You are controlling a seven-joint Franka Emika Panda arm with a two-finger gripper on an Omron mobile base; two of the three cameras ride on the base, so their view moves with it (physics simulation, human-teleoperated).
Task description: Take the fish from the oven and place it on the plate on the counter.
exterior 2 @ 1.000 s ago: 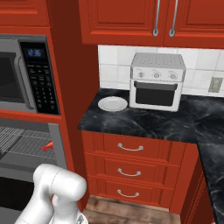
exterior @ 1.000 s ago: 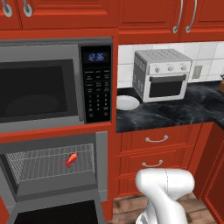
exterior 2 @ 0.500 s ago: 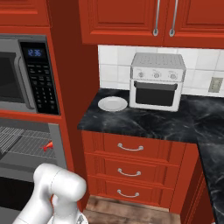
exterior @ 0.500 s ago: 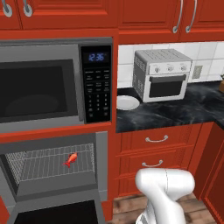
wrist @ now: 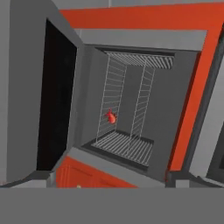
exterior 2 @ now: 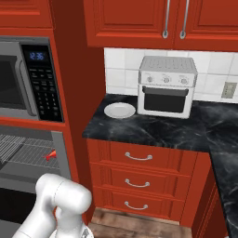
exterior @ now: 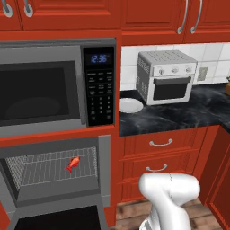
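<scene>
**A:** Red-cabinet kitchen, black marbled counter (exterior: 179, 117) on the right, appliance column on the left. Status?

**B:** Nothing moved yet, as I read it. Fish (exterior: 72, 164) lies on the wire rack (exterior: 49, 168) inside the oven (exterior: 54, 179), door (wrist: 57, 100) hanging open. From the hand camera the fish (wrist: 111, 117) sits dead ahead, deep in the cavity, well apart from the fingertips (wrist: 39, 177). Those rise at the bottom edge of that view, spread wide to either side, nothing between them.

**A:** So an empty, open gripper?

**B:** Yes. Jaws parted, holding nothing, aimed into the oven mouth.

**A:** Left to do?

**B:** Basically everything: reach in, grasp, pull out, carry over, set down. Plate (exterior 2: 120, 110) is bare on the counter, off to the side of where the hand points, just beside the toaster oven (exterior 2: 167, 86).

**A:** Counts?

**B:** One fish, one plate, one oven, one rack carrying the fish. Outward from there: one microwave (exterior: 56, 87) above the oven, one toaster oven, three drawer fronts (exterior 2: 137, 181) under the counter in the right base view. Upper cabinets (exterior 2: 158, 21) along the top, handles showing; can't give a full count of the doors.
</scene>
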